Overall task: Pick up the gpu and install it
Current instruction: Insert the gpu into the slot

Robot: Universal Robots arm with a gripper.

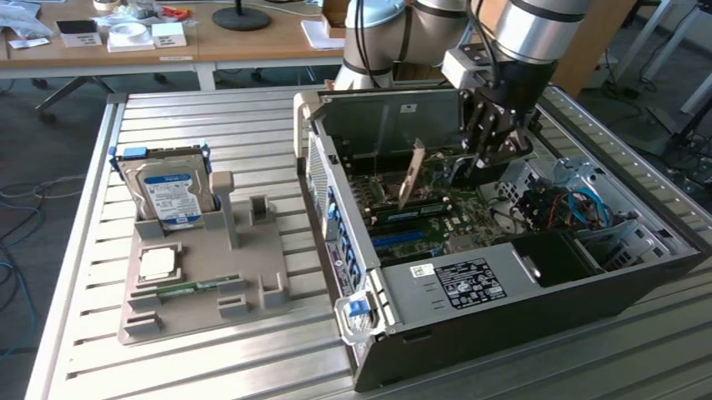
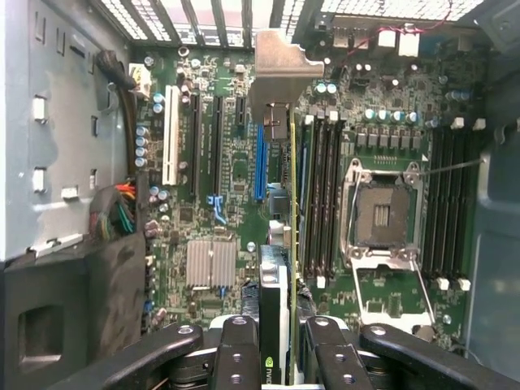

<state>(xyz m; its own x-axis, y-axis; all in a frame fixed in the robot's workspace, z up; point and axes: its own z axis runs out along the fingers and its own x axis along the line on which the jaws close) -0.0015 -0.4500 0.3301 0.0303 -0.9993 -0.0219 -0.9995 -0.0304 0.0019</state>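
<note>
end effector (image 2: 280, 361) grasping gpu (image 2: 275, 305) | over motherboard (image 2: 219, 203) | slatted metal table (image 1: 223, 354) | wooden desk (image 1: 273, 46) behind

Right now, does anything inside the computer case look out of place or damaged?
Nothing looks damaged or spilled. The only oddity: the CPU socket is empty. The gpu stands straight on edge in the gripper.
</note>
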